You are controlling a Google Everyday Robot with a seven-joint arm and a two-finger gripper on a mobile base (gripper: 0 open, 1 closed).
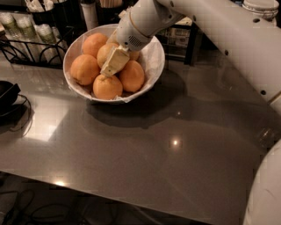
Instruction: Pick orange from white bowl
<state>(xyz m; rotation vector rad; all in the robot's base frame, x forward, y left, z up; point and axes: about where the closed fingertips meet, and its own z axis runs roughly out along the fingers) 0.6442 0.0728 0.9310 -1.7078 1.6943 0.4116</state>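
Observation:
The white bowl (154, 66), lined with white paper, stands at the back left of the grey table and holds several oranges. The golden, yellower orange (104, 52) lies in the middle of the bowl, with deeper orange fruits around it: one on the left (83, 69), one at the front (106, 87) and one on the right (132, 76). My gripper (112, 64) reaches down from the upper right into the bowl. Its cream tip lies against the right side of the golden orange and covers part of it.
A black wire rack (26, 48) with pale cups stands behind the bowl on the left. A black object with a cable (8, 97) lies at the left edge. Dark containers (90, 13) stand at the back. My white arm (228, 39) crosses the upper right.

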